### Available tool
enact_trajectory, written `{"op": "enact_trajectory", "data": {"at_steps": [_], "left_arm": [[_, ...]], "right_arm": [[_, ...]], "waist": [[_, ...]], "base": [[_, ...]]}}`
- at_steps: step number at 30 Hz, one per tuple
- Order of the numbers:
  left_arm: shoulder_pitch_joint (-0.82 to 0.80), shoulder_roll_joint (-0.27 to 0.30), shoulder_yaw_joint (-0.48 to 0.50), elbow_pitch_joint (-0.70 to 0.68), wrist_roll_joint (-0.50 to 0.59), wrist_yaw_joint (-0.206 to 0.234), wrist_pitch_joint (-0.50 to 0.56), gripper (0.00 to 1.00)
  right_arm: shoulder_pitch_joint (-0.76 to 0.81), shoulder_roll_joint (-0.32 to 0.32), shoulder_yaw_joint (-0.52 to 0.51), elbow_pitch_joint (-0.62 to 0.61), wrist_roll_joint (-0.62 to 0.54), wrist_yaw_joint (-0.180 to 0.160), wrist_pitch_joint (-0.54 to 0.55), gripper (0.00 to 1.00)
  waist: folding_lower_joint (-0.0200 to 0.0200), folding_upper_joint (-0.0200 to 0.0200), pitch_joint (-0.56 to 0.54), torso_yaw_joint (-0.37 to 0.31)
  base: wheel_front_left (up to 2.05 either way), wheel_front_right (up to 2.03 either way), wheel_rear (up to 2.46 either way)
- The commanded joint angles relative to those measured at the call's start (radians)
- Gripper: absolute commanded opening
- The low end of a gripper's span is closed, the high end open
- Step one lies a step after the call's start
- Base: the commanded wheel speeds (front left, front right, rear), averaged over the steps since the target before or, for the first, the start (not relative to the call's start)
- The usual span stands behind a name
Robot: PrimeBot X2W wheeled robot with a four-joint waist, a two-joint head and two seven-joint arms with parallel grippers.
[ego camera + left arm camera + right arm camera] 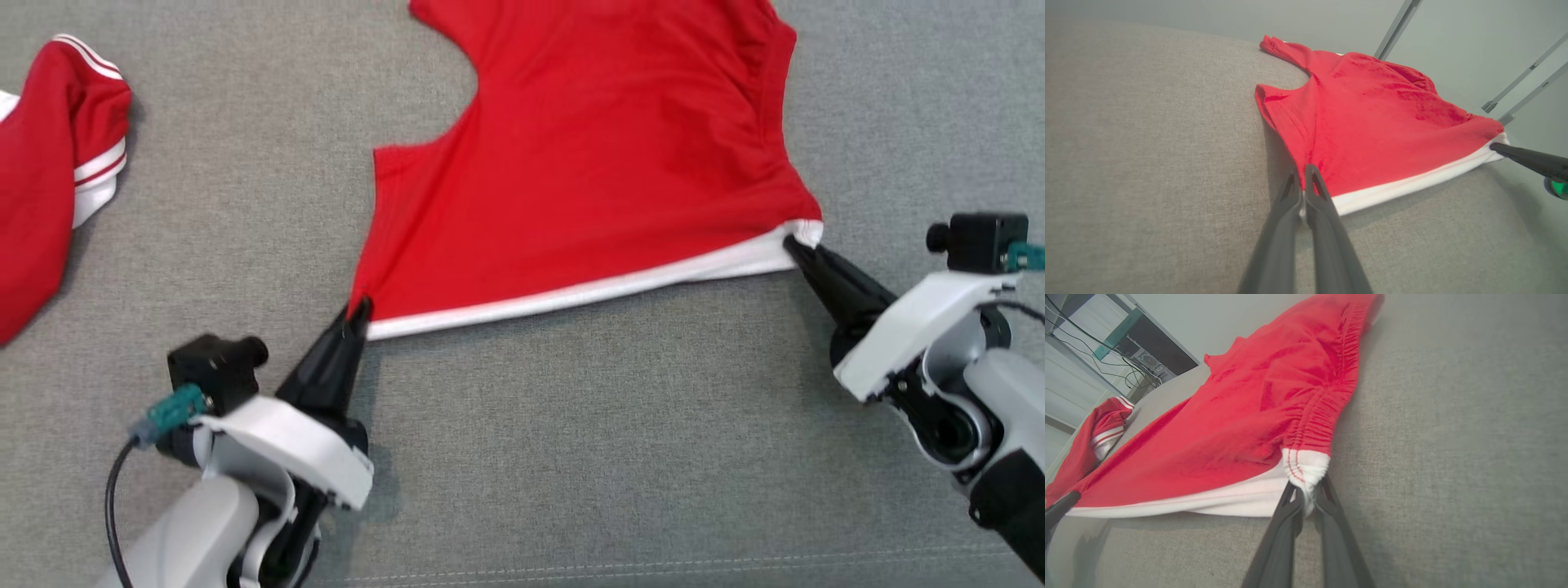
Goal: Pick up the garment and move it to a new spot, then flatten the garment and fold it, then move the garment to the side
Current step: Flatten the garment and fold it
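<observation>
The garment (604, 155) is a pair of red shorts with a white side band, spread on the grey fabric surface. My left gripper (359, 310) is shut on the band's left corner. Its two dark fingers pinch the cloth (1303, 179) in the left wrist view. At the band's right corner my right gripper (793, 243) is shut on the bunched white band (1306, 473). The band is stretched taut between both grippers and lifted slightly off the surface. The garment (1367, 122) lies beyond the left fingers, and its gathered waistband runs away from the right fingers.
Another red garment with white stripes (57, 155) lies at the far left of the grey surface (571, 457). In the right wrist view it shows as the striped garment (1102, 433), with a cabinet and cables (1139, 347) behind.
</observation>
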Motion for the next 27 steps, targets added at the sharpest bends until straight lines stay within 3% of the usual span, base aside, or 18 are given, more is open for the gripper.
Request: {"op": "enact_trajectory", "data": {"at_steps": [1, 8, 15, 16, 17, 18, 19, 20, 24, 27], "left_arm": [[0.012, 0.050, 0.038, -0.034, 0.005, 0.021, 0.001, 0.00], [0.154, 0.107, 0.028, -0.186, -0.006, 0.112, 0.053, 0.00], [0.230, 0.136, 0.029, -0.246, -0.033, 0.150, 0.080, 0.00], [0.234, 0.135, 0.028, -0.246, -0.038, 0.150, 0.084, 0.00], [0.236, 0.133, 0.026, -0.244, -0.045, 0.146, 0.088, 0.00], [0.237, 0.130, 0.023, -0.238, -0.052, 0.142, 0.096, 0.00], [0.237, 0.130, 0.016, -0.229, -0.058, 0.139, 0.110, 0.56], [0.235, 0.130, 0.010, -0.220, -0.059, 0.135, 0.118, 1.00], [0.223, 0.110, 0.005, -0.178, -0.060, 0.123, 0.104, 1.00], [0.226, 0.112, 0.026, -0.183, -0.047, 0.148, 0.071, 1.00]], "right_arm": [[0.050, -0.034, 0.002, -0.017, -0.007, 0.003, -0.027, 0.00], [0.199, -0.053, 0.010, -0.062, -0.018, 0.003, -0.093, 0.00], [0.294, -0.039, -0.017, -0.073, -0.036, 0.003, -0.096, 0.02], [0.298, -0.034, -0.025, -0.075, -0.045, 0.003, -0.100, 0.39], [0.303, -0.028, -0.030, -0.077, -0.049, 0.003, -0.099, 1.00], [0.307, -0.024, -0.031, -0.081, -0.054, 0.003, -0.094, 1.00], [0.307, -0.023, -0.035, -0.091, -0.068, 0.003, -0.100, 1.00], [0.311, -0.019, -0.045, -0.096, -0.075, 0.003, -0.109, 1.00], [0.373, -0.026, -0.097, -0.118, -0.090, 0.003, -0.107, 1.00], [0.413, -0.041, -0.140, -0.145, -0.107, 0.003, -0.117, 1.00]], "waist": [[0.0000, 0.0000, -0.014, 0.005], [0.0000, 0.0000, -0.092, 0.021], [0.0000, 0.0000, -0.133, 0.022], [0.0000, 0.0000, -0.134, 0.021], [0.0000, 0.0000, -0.136, 0.021], [0.0000, 0.0000, -0.137, 0.022], [0.0000, 0.0000, -0.138, 0.022], [0.0000, 0.0000, -0.139, 0.022], [0.0000, 0.0000, -0.166, 0.031], [0.0000, 0.0000, -0.186, 0.033]], "base": [[0.00, 0.00, 0.00], [0.00, 0.00, 0.00], [0.00, 0.00, 0.00], [0.00, 0.00, 0.00], [0.00, 0.00, 0.00], [0.00, 0.00, 0.00], [0.00, 0.00, 0.00], [0.00, 0.00, 0.00], [0.00, 0.00, 0.00], [0.00, 0.00, 0.00]]}}
